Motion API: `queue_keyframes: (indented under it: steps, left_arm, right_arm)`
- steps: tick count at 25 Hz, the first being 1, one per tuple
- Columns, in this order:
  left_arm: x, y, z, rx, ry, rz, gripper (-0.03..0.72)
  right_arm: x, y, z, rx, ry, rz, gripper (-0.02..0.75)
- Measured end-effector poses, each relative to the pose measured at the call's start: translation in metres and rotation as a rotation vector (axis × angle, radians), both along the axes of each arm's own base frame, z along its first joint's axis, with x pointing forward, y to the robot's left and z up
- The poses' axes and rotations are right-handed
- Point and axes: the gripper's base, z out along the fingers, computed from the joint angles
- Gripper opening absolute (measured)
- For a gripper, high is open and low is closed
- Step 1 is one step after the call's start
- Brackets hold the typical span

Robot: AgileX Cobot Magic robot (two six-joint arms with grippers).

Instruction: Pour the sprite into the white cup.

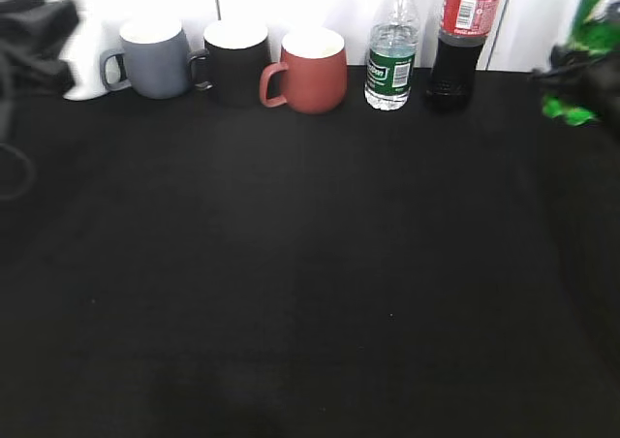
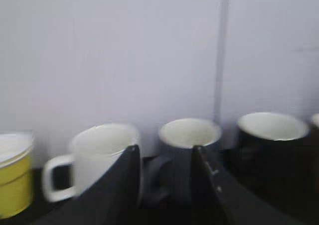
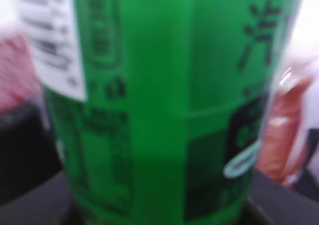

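Note:
The sprite (image 3: 159,100) fills the right wrist view, green with a white barcode at the upper left. My right gripper (image 3: 159,207) is shut on it. In the exterior view the sprite (image 1: 567,109) and right gripper (image 1: 572,75) are blurred at the far right edge; I cannot tell if the bottle is lifted. The white cup (image 2: 102,155) stands at the back left by the wall, handle to the left. In the exterior view it (image 1: 85,75) is mostly hidden behind my left gripper (image 1: 53,41). My left gripper (image 2: 164,158) is open and empty, just in front of the white cup and grey mug.
Along the back wall stand a grey mug (image 1: 155,58), a black mug (image 1: 235,62), a red mug (image 1: 312,72), a clear water bottle (image 1: 392,55) and a dark cola bottle (image 1: 463,46). A yellow cup (image 2: 15,177) stands left of the white cup. Black cloth (image 1: 310,264) covers the table.

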Motion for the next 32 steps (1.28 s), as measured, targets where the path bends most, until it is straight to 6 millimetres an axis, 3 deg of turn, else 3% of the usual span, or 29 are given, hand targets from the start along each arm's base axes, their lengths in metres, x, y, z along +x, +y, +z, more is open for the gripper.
queue_keyframes:
  steps: [4,7,10,13,16,21,25,28,32]
  left_arm:
    - [-0.012,-0.029,0.0,0.015,0.024,-0.11,0.272]
    - [-0.014,-0.032,0.0,0.017,0.027,-0.119,0.272]
    - [-0.013,-0.032,-0.001,0.018,0.029,-0.119,0.272]
    - [-0.013,-0.032,-0.002,0.026,0.044,-0.116,0.272]
    - [-0.013,-0.032,-0.003,0.03,0.052,-0.114,0.272]
    - [-0.013,-0.031,-0.004,0.034,0.059,-0.113,0.272]
    - [-0.015,-0.029,-0.001,0.064,0.107,-0.091,0.304]
    - [-0.018,-0.018,0.012,0.143,0.293,0.003,0.391]
    - [-0.036,-0.001,0.049,0.197,0.654,0.135,0.404]
  right_arm:
    - [0.042,0.004,-0.026,0.002,-0.014,0.012,0.376]
    - [0.06,0.009,-0.045,-0.013,-0.015,0.046,0.376]
    - [0.065,0.012,-0.051,-0.025,-0.04,0.075,0.4]
    - [0.066,0.012,-0.052,-0.025,-0.03,0.078,0.549]
    - [0.063,0.012,-0.053,-0.021,0.05,0.083,0.599]
    - [0.034,0.011,-0.032,-0.025,0.092,0.094,0.6]
    - [0.01,0.01,0.009,-0.017,0.146,0.104,0.596]
    - [-0.011,0.011,0.055,0.016,0.277,0.116,0.596]
    - [-0.066,0.01,0.101,0.042,0.599,0.143,0.596]
